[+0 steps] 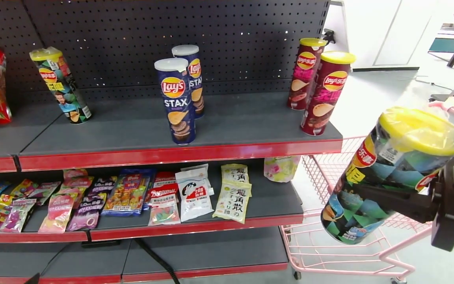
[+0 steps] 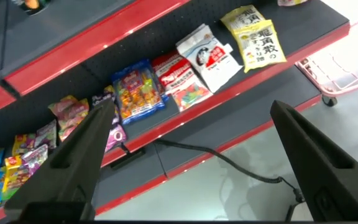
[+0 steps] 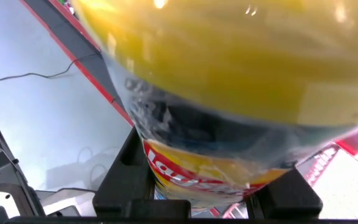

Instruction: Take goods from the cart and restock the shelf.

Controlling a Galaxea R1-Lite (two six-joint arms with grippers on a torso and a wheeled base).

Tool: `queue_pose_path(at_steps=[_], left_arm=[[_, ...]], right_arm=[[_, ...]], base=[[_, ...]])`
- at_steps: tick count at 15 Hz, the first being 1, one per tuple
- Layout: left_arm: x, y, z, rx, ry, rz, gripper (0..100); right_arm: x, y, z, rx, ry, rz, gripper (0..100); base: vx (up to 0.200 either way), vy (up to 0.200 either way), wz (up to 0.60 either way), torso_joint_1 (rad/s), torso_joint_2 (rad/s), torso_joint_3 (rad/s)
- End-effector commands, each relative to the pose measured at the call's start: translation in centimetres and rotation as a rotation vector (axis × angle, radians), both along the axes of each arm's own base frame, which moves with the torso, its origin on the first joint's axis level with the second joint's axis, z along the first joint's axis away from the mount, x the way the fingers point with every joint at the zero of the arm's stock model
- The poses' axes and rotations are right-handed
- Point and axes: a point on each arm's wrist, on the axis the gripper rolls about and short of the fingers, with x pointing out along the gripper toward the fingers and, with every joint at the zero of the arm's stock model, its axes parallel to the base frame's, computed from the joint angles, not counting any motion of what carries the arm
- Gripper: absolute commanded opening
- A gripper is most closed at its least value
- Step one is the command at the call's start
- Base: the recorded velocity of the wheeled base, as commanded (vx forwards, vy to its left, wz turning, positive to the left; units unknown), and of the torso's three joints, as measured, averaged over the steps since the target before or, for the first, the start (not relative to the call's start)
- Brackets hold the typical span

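The right gripper is clamped across the middle of a tilted cylindrical chip can with a yellow lid, teal-patterned and plastic-wrapped, held above the pink wire cart just beyond the right end of the dark shelf with red edges. The left gripper is spread wide, holding nothing, near the shelf's lower boards. On the top board, a matching teal can stands towards the left, 2 blue cans mid-board and 2 maroon cans by the right front corner
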Motion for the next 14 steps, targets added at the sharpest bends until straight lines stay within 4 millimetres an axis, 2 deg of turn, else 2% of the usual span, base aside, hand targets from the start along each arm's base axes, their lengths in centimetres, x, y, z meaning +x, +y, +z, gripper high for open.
queue_pose_path(at_steps=[1, 4, 14], left_arm=[[-0.02, 0.01, 0.16, -0.001, -0.006, 0.0, 100], [-0.06, 0.03, 0.38, 0.001, -0.016, -0.002, 100], [-0.42, 0.2, 0.51, 0.0, -0.039, 0.001, 100]], right_arm=[[-0.09, 0.22, 0.16, 0.004, -0.004, 0.013, 0], [-0.16, 0.77, 0.11, 0.001, -0.001, 0.044, 0], [-0.52, 0.67, 0.39, 0.007, -0.016, 0.047, 0]], base=[[0.0, 0.2, 0.0, 0.007, 0.01, -0.002], [0.0, 0.2, 0.0, 0.002, 0.0, 0.004], [0.0, 0.2, 0.0, 0.004, 0.0, 0.002]])
